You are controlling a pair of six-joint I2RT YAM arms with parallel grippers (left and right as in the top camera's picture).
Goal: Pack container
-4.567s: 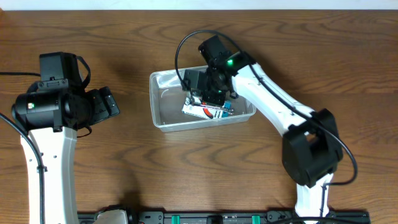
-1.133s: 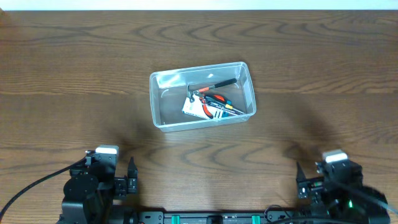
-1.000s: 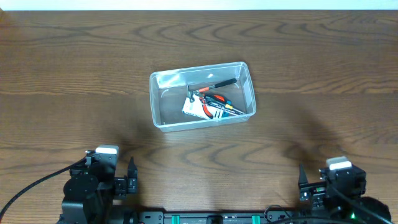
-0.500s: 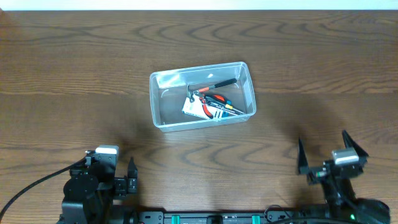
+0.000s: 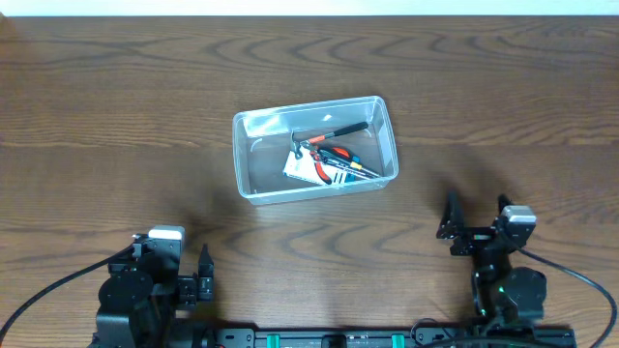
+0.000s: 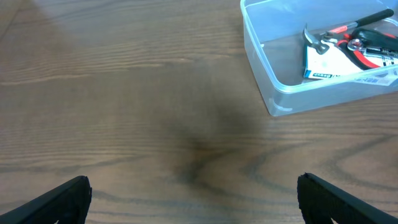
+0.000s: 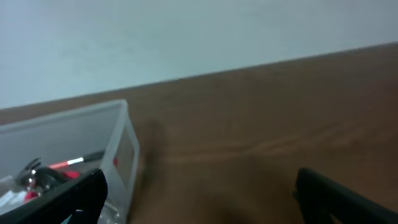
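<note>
Two arms sit folded at the near edge of the worktop [image 5: 116, 106], the left arm [image 5: 145, 290] in the near-left corner and the right arm [image 5: 505, 280] in the near-right, both well apart from the container [image 5: 244, 155].

The container is a clear plastic bin with rounded corners and a thick rim. It stands about mid-worktop with its long side running left to right, slightly skewed. Its left third is bare. In the rest lies a small heap of tools. A hammer [image 5: 334, 130] with a red-and-black handle lies along the far wall, head to the left. Red-handled pliers [image 5: 319, 152] lie just near of it, and a white printed card [image 5: 302, 170] lies under them. A few thinner tools beside the pliers are too small to name.

The left jaws are spread wide with nothing between them. In the left wrist view the dark fingertips [image 6: 56, 199] sit in the two lower corners over bare wood, and the container [image 6: 267, 74] is far off to the right, the hammer [image 6: 317, 40] and card [image 6: 333, 62] showing inside it.

The right jaws are likewise apart and empty. From overhead the two dark fingers [image 5: 450, 224] point toward the far side. The right wrist view is blurred; its fingertips [image 7: 71, 196] fill the lower corners, the container [image 7: 121, 146] shows at the left with something red [image 7: 65, 164] inside, and a pale wall [image 7: 199, 37] rises beyond the worktop's far edge.
</note>
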